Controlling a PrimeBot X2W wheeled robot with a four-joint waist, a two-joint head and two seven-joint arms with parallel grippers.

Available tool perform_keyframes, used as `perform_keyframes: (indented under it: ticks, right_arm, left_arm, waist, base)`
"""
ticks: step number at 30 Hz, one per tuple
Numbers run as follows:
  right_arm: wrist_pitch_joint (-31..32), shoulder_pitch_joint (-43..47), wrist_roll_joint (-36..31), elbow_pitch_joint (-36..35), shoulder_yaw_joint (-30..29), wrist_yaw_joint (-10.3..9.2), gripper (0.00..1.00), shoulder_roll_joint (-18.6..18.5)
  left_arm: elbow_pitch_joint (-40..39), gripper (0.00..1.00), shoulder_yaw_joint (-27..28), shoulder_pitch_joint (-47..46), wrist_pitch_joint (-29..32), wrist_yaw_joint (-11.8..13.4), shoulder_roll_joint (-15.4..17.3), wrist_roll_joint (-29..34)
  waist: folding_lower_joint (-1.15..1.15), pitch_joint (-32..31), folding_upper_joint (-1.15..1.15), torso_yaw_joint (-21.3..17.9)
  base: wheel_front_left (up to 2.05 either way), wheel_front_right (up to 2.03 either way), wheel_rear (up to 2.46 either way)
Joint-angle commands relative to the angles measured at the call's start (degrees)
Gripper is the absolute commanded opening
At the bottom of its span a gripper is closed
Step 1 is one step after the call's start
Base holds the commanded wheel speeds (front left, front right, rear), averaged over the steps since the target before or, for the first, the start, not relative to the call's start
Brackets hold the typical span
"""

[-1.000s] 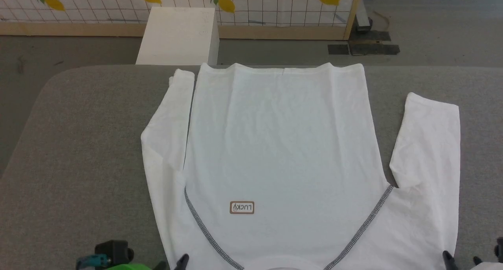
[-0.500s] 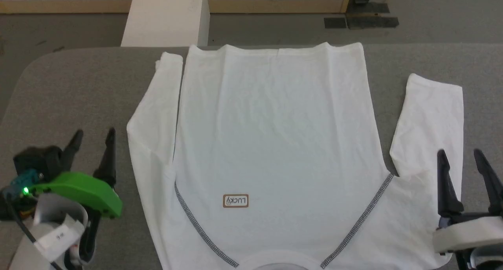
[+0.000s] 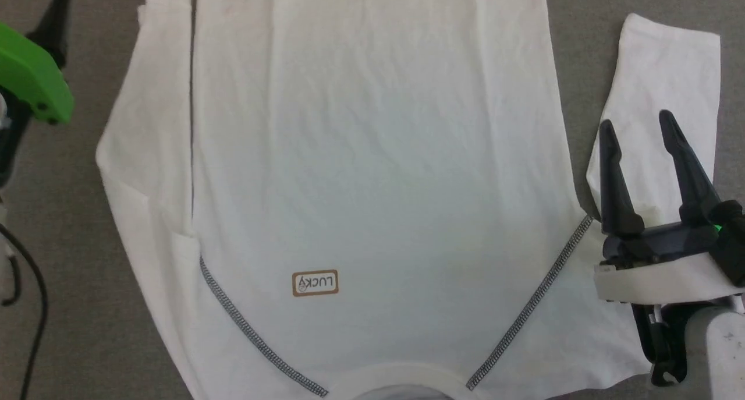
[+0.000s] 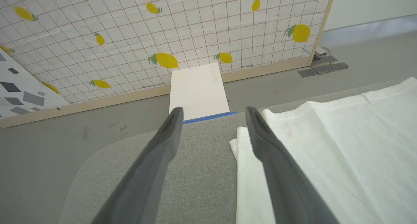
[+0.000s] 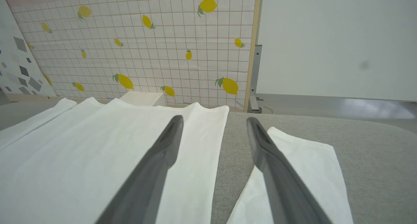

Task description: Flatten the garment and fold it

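Collar of the garment [image 3: 372,155] sits closest to the robot, LUCKY patch [image 3: 315,283] upside down, and the shirt is spread flat on the grey table [image 3: 52,260]. Right gripper [image 3: 636,119] hovers over the gap between body and right sleeve [image 3: 663,62], fingers apart, holding nothing. Left gripper [image 4: 214,110] is spread too, empty, at the left sleeve's [image 4: 251,185] edge. Way back: white box [image 4: 198,90], lemon-print screen [image 4: 130,28].

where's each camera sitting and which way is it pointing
Head view: above, looking down on the garment; right gripper at right, green left-arm cover upper left.
Left wrist view: low over the table, facing the lemon screen; left gripper open.
Right wrist view: low over the garment, facing likewise; right gripper open.
Both wrist views share the screen, the white box and the garment.
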Motion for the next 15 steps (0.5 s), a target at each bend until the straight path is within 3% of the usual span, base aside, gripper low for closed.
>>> perform_keyframes:
  ticks: [1, 8, 15]
  right_arm:
    - [-0.76, -1.40, 0.35, 0.06, 0.81, -0.09, 1.00, -0.09]
    - [-2.57, -3.36, 1.86, 0.80, 3.32, -0.09, 1.00, 0.07]
    - [-3.75, -3.73, 2.74, 2.20, 4.16, -0.09, 1.00, 0.18]
  left_arm:
    - [1.27, 1.00, 0.10, -2.60, 2.12, -0.34, 1.22, -0.76]
    - [4.54, 1.00, 2.41, -9.54, 12.90, 1.64, 4.05, -3.80]
    - [4.40, 1.00, 3.82, -10.23, 21.17, 4.27, 5.46, -6.43]
  waist:
    - [0.00, 8.62, 0.00, -5.71]
    - [0.00, 12.09, 0.00, -9.16]
    - [0.00, 13.57, 0.00, -10.91]
  base:
    - [0.00, 0.00, 0.00]
    - [0.00, 0.00, 0.00]
    - [0.00, 0.00, 0.00]
